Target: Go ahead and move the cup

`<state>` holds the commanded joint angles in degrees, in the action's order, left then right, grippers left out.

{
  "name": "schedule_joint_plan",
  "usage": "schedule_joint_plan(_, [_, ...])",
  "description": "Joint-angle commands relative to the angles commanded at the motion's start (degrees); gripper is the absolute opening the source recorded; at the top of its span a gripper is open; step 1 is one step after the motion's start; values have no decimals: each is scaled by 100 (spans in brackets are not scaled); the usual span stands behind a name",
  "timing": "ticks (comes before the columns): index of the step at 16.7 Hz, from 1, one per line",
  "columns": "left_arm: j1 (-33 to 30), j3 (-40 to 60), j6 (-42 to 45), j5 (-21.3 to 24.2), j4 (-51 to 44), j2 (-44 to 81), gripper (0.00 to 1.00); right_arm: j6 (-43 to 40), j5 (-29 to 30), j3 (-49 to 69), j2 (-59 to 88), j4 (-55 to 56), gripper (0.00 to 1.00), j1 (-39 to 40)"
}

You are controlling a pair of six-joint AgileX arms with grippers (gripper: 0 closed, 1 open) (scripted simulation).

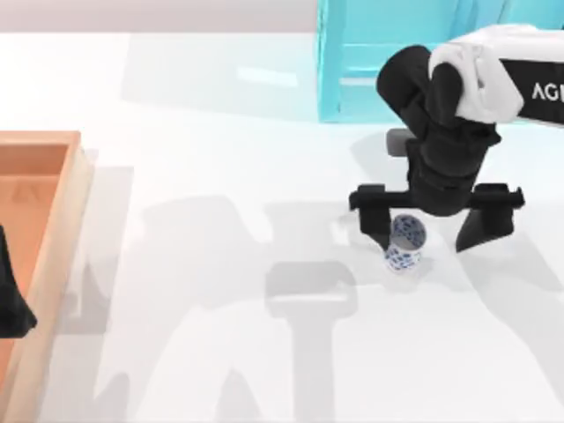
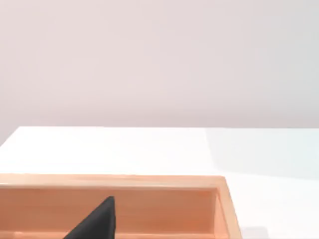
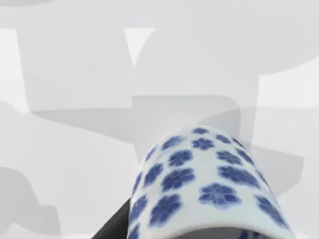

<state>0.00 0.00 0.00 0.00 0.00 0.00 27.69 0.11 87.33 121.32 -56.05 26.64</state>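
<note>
The cup point(image 1: 405, 242), white with dark blue flowers, stands upright on the white table right of centre. My right gripper point(image 1: 426, 234) hangs over it, open wide, with one finger on either side of the cup. The cup sits close to the left finger point(image 1: 371, 214) and well apart from the other one. In the right wrist view the cup point(image 3: 204, 184) is very near, with a dark finger point(image 3: 113, 225) beside it. My left gripper point(image 1: 12, 304) is parked at the table's left edge over the wooden tray, and a dark fingertip point(image 2: 95, 223) of it shows in the left wrist view.
A wooden tray point(image 1: 60, 229) lies along the left side of the table; its rim point(image 2: 149, 181) shows in the left wrist view. A translucent teal box point(image 1: 361, 62) stands at the back, behind the right arm.
</note>
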Motion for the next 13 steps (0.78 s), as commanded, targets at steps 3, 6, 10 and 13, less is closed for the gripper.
schedule_joint_plan(3, [0,0,0,0,0,0,100,0,0,0,0,0,47,0])
schedule_joint_plan(6, [0,0,0,0,0,0,100,0,0,0,0,0,25,0])
schedule_joint_plan(10, [0,0,0,0,0,0,100,0,0,0,0,0,0,0])
schedule_joint_plan(13, [0,0,0,0,0,0,100,0,0,0,0,0,0,0])
